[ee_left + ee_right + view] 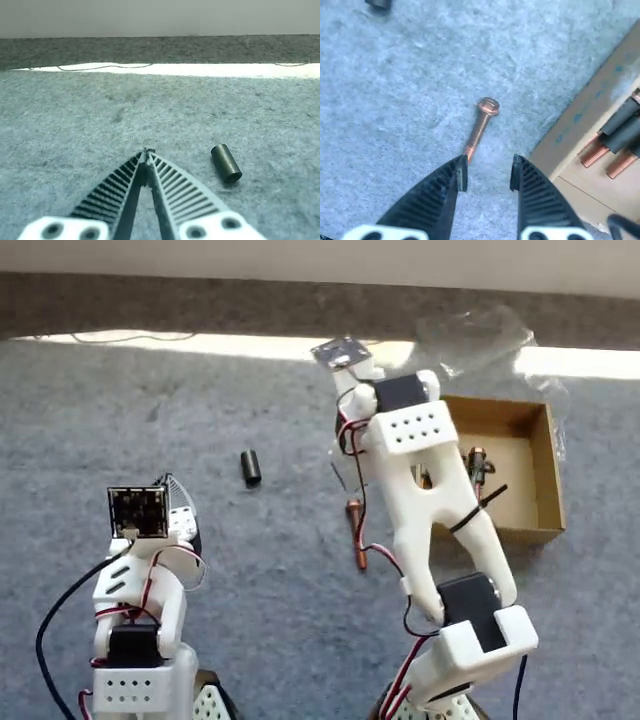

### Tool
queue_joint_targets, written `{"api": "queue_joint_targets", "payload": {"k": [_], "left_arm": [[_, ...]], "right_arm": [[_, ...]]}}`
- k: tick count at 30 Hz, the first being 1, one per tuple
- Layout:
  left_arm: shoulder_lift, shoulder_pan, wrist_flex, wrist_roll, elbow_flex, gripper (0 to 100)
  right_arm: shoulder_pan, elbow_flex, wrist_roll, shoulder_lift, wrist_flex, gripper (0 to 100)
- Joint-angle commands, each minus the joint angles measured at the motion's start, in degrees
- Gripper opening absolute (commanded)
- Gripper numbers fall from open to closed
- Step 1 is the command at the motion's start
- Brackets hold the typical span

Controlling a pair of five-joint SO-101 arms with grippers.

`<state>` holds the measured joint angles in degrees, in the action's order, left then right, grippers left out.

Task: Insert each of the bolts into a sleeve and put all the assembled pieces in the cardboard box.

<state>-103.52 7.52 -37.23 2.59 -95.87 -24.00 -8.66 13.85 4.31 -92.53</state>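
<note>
A copper bolt (pixel 481 125) lies flat on the grey carpet just ahead of my right gripper (pixel 488 172), which is open and holds nothing. The same bolt (pixel 357 530) lies left of the right arm in the high view. A short black sleeve (pixel 226 163) lies on its side, ahead of my left gripper (pixel 146 152) and off to one side of it; that gripper is shut and empty. In the high view the sleeve (pixel 250 467) lies between the two arms. The cardboard box (pixel 540 455) stands at the right and holds assembled pieces (pixel 620 130).
Beside my right gripper runs the box wall (pixel 580 117). A crumpled clear plastic bag (pixel 480 335) lies behind the box. A bright strip of floor (pixel 200 345) runs along the carpet's far edge. Bare carpet spreads around the sleeve.
</note>
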Motion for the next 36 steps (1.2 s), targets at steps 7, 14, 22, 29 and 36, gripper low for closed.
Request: {"api": "queue_joint_targets", "payload": {"k": [7, 14, 22, 29, 36], "left_arm": [[-0.57, 5.67, -0.09, -0.62, -1.36, 1], [-0.57, 8.84, -0.35, -0.53, -1.36, 1], [-0.57, 14.11, -0.35, -0.53, -0.40, 1], [-0.57, 15.87, -0.35, -0.53, -0.48, 1], [-0.57, 15.87, -0.18, -0.53, -0.48, 1]], "right_arm": [[-9.36, -3.21, -4.75, -2.51, 6.81, 12.6], [-14.29, -12.26, -7.30, 6.64, 7.69, 12.6], [-14.81, -41.01, -8.53, 27.91, 0.13, 12.6], [-17.01, -64.75, -11.43, 42.95, -4.26, 12.6], [-17.63, -69.41, -11.43, 51.12, -3.65, 12.6]]}}
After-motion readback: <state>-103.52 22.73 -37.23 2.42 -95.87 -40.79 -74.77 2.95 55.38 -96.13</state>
